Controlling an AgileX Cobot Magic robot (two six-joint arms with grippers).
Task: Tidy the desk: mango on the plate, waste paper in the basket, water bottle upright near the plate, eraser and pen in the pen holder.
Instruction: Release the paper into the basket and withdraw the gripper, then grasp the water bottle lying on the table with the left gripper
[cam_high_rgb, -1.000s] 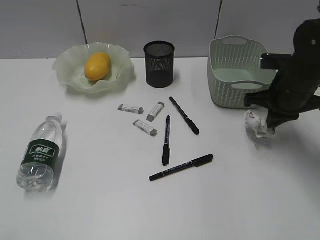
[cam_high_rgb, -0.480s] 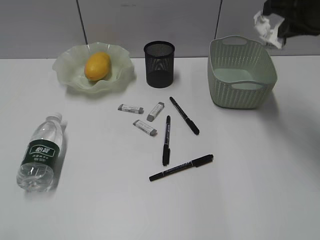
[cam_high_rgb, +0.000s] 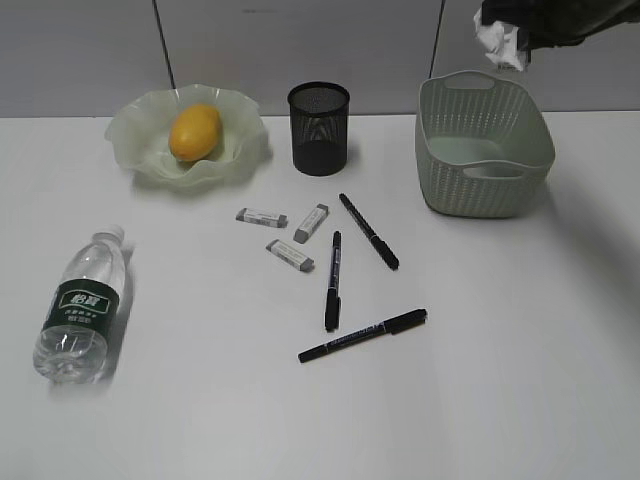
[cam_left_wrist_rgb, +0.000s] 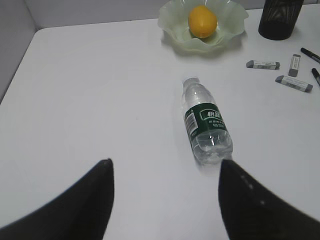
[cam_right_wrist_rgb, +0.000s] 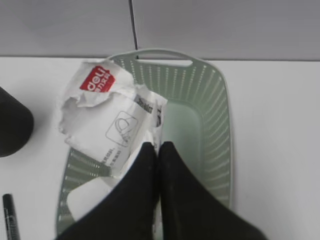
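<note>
My right gripper (cam_right_wrist_rgb: 159, 145) is shut on the waste paper (cam_right_wrist_rgb: 107, 120), a crumpled white wad, and holds it in the air above the pale green basket (cam_right_wrist_rgb: 207, 95). In the exterior view the waste paper (cam_high_rgb: 500, 42) hangs over the basket's (cam_high_rgb: 482, 150) far rim. The mango (cam_high_rgb: 195, 132) lies in the wavy green plate (cam_high_rgb: 135, 140). The water bottle (cam_high_rgb: 82, 305) lies on its side at the desk's left. Three pens (cam_high_rgb: 333, 280) and three erasers (cam_high_rgb: 290, 254) lie near the black mesh pen holder (cam_high_rgb: 319, 128). My left gripper (cam_left_wrist_rgb: 165, 167) is open and empty, short of the water bottle (cam_left_wrist_rgb: 205, 122).
The white desk (cam_high_rgb: 500, 380) ends at a grey wall behind the plate, pen holder and basket. In the left wrist view the desk's left edge (cam_left_wrist_rgb: 15, 70) runs close to another wall.
My right gripper has lifted the waste paper from the desk beside the basket up above the basket, then shifted it slightly left. The left arm and all else stay still.
</note>
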